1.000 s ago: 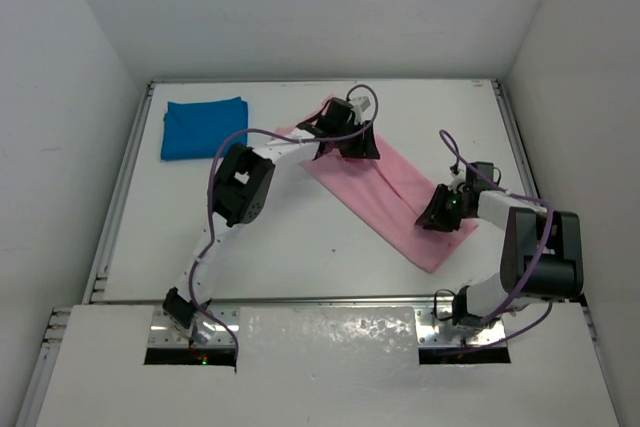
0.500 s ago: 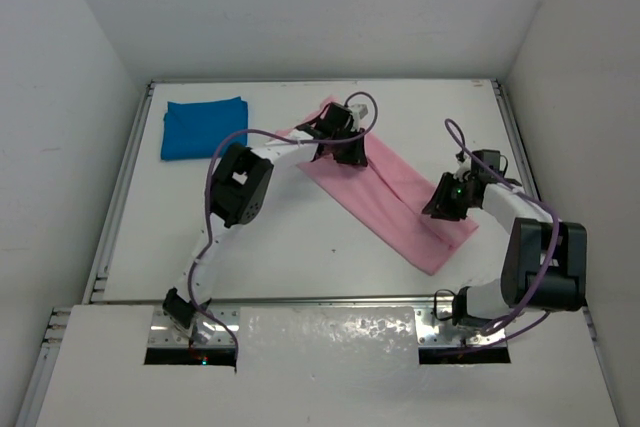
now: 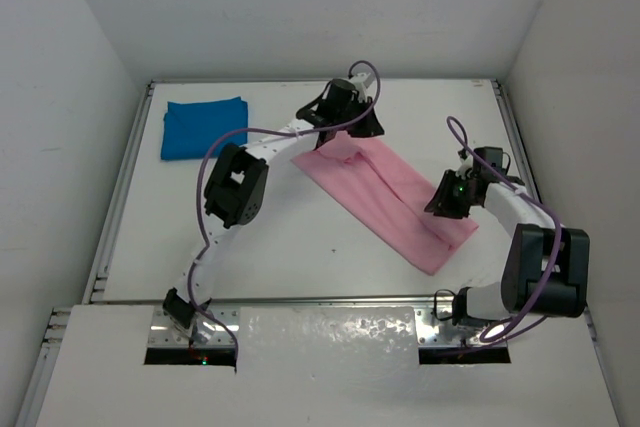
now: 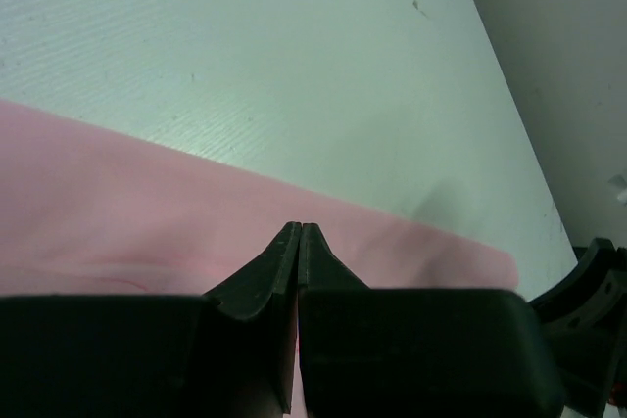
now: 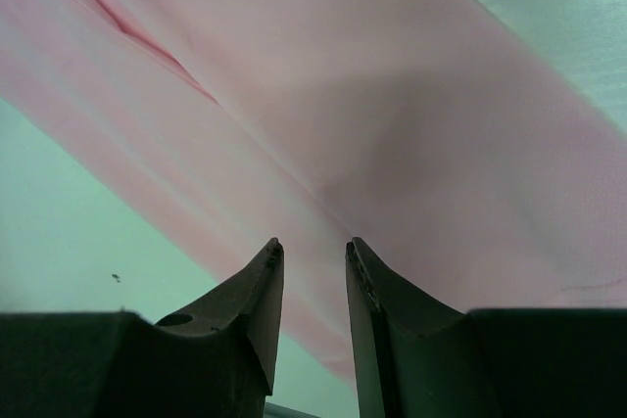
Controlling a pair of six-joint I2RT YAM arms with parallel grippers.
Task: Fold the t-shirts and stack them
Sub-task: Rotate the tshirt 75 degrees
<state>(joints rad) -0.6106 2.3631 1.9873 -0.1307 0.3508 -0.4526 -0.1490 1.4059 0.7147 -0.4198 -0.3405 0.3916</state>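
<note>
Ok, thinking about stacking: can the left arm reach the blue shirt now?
Probably not yet: the left gripper is still over the pink shirt. Otherwise the way to the blue shirt looks free.

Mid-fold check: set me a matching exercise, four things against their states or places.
1 pink shirt
2 blue shirt
3 left gripper
4 right gripper

A folded, far left
B open, over pink cloth
C shut, above the pink shirt's far end
D lying as a long diagonal strip

Pairs: 1-D, 2-A, 3-C, 4-B
</note>
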